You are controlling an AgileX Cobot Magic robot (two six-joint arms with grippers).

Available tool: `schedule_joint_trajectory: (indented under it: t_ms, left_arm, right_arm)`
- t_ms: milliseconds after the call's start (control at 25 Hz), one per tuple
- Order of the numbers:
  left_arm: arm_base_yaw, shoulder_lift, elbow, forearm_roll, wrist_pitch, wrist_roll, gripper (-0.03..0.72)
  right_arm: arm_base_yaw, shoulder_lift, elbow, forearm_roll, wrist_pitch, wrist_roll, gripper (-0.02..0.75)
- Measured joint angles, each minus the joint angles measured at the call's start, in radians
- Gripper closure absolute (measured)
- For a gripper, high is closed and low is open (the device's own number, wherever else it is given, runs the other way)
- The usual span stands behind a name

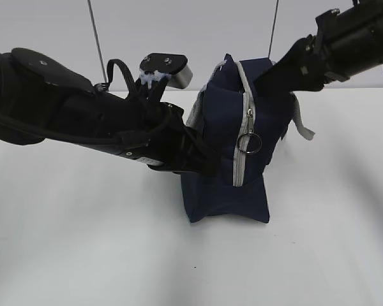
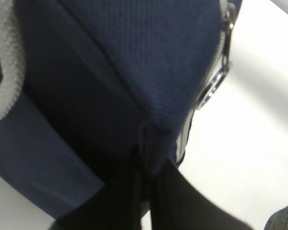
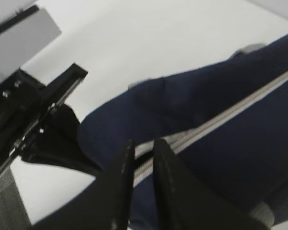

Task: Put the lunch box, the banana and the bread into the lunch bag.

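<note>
The navy lunch bag (image 1: 226, 159) stands upright on the white table, its grey zipper running up the near edge with the ring pull (image 1: 249, 141) hanging halfway. My left gripper (image 1: 206, 160) is shut on a fold of the bag's left side; the left wrist view shows its fingers (image 2: 120, 201) pinching navy fabric (image 2: 149, 72). My right gripper (image 1: 272, 71) sits at the bag's top right, its jaws slightly open beside the zipper band (image 3: 221, 120). The lunch box, the banana and the bread are out of view.
A grey strap handle (image 1: 301, 124) hangs off the bag's right side. The left arm (image 3: 38, 120) shows beside the bag in the right wrist view. Two thin rods (image 1: 97, 38) stand at the back. White table (image 1: 83, 242) lies all round.
</note>
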Motion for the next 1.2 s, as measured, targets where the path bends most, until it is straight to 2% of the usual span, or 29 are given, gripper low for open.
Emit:
schedule_joint_trajectory:
  t_ms: [120, 160, 240, 360, 560, 760, 960, 1200]
  left_arm:
    - [0.000, 0.000, 0.000, 0.000, 0.000, 0.000, 0.681]
    - [0.000, 0.000, 0.000, 0.000, 0.000, 0.000, 0.681]
    - [0.000, 0.000, 0.000, 0.000, 0.000, 0.000, 0.681]
    - [0.000, 0.000, 0.000, 0.000, 0.000, 0.000, 0.681]
    - [0.000, 0.000, 0.000, 0.001, 0.000, 0.000, 0.681]
    - [0.000, 0.000, 0.000, 0.002, 0.001, 0.000, 0.681]
    - [0.000, 0.000, 0.001, 0.003, 0.001, 0.000, 0.681]
    - [0.000, 0.000, 0.001, 0.004, 0.002, 0.000, 0.681]
  right_arm:
    - [-0.002, 0.000, 0.000, -0.061, 0.079, 0.036, 0.397]
    - [-0.002, 0.000, 0.002, -0.068, 0.102, 0.036, 0.351]
    - [-0.002, 0.000, 0.016, -0.069, 0.139, 0.025, 0.311]
    - [-0.002, -0.002, 0.068, -0.069, 0.166, -0.015, 0.292]
    - [-0.002, -0.017, 0.199, -0.027, 0.162, -0.146, 0.309]
    - [-0.002, -0.021, 0.278, -0.011, 0.083, -0.273, 0.313]
    - [-0.002, -0.018, 0.294, 0.019, 0.003, -0.390, 0.313]
    - [-0.002, 0.035, 0.294, 0.078, -0.013, -0.475, 0.313]
